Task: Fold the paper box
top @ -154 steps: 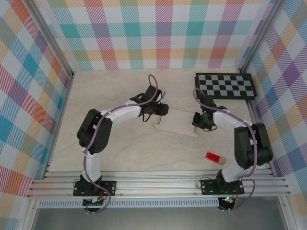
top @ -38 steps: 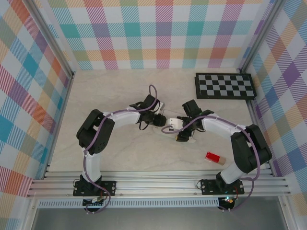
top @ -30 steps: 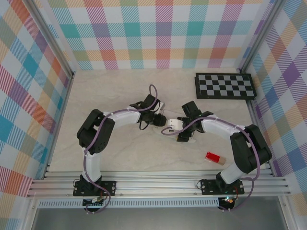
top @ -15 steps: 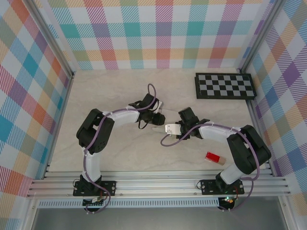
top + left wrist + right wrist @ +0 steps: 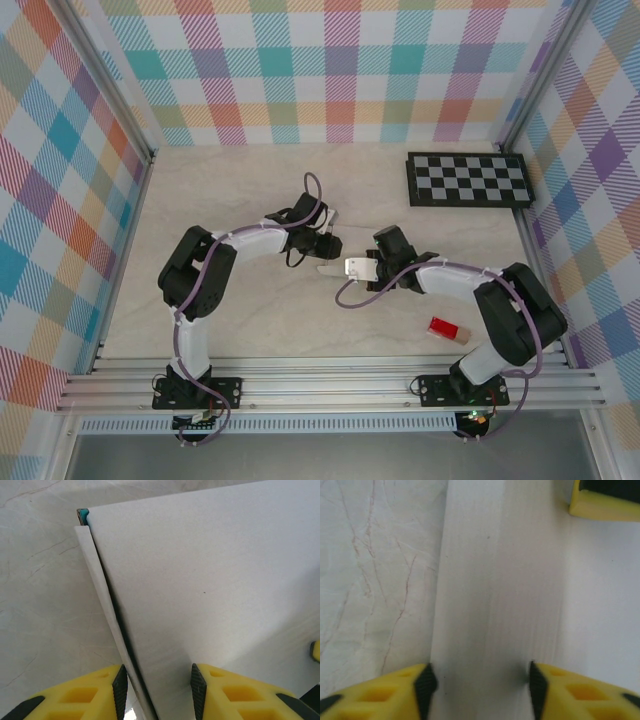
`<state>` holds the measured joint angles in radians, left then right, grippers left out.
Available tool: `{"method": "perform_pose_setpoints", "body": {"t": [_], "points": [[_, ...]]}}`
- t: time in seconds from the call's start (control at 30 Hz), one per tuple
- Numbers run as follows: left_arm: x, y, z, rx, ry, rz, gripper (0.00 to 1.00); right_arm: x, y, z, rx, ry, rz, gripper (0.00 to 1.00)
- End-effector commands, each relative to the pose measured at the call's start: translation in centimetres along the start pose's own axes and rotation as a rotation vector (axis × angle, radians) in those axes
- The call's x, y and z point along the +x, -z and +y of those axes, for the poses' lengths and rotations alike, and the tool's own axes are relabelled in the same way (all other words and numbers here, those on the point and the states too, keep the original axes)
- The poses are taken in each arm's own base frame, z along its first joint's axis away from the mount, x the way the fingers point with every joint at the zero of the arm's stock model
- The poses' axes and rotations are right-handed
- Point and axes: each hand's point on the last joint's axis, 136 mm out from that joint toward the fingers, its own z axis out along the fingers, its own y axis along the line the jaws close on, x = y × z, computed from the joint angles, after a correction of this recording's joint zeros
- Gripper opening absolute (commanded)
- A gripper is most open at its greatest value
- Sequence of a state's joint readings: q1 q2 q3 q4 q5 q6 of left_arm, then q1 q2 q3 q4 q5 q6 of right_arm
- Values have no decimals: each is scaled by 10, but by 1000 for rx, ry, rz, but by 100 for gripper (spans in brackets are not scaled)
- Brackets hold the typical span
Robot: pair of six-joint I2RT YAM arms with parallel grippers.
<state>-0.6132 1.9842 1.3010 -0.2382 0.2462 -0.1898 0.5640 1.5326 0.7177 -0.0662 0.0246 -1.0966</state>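
**White thin-card paper box lying mid-table for folding**

Folded, with teal at one corner, it sits mid-table between both arms. We see the yellow-fingered left gripper open around its flapped edge. The right gripper holds its jaws apart over a panel. We would press evenly along the crease.

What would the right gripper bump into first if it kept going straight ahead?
The paper box: its white card lies between the right gripper's fingers and runs on ahead. Beyond, slightly to one side, sits a yellow finger of the left gripper, though how far is unclear.
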Motion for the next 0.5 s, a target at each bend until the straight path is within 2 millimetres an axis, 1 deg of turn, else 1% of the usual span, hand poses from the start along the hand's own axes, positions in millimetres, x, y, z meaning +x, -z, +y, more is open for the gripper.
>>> {"method": "perform_pose_setpoints", "body": {"t": [0.0, 0.1, 0.17, 0.23, 0.3, 0.33, 0.37, 0.43, 0.47], "points": [[36, -14, 18, -45, 26, 140, 41, -16, 24, -8, -11, -125, -93, 66], [36, -14, 20, -56, 26, 139, 41, -27, 50, -24, 19, -207, -145, 67], [36, -13, 21, -60, 27, 138, 41, -29, 69, -38, 67, -293, -171, 67], [34, -12, 21, -62, 26, 134, 40, -27, 88, -55, 138, -407, -192, 65], [31, -11, 21, -63, 24, 128, 40, -21, 105, -70, 211, -549, -198, 62], [31, -11, 21, -64, 24, 128, 40, -15, 112, -76, 249, -621, -187, 61], [29, -10, 21, -63, 23, 125, 40, -6, 119, -84, 294, -737, -170, 59], [27, -10, 21, -63, 22, 122, 40, 21, 132, -96, 376, -993, -108, 54], [27, -11, 21, -62, 24, 122, 40, 38, 137, -97, 401, -1155, -76, 51]]}}
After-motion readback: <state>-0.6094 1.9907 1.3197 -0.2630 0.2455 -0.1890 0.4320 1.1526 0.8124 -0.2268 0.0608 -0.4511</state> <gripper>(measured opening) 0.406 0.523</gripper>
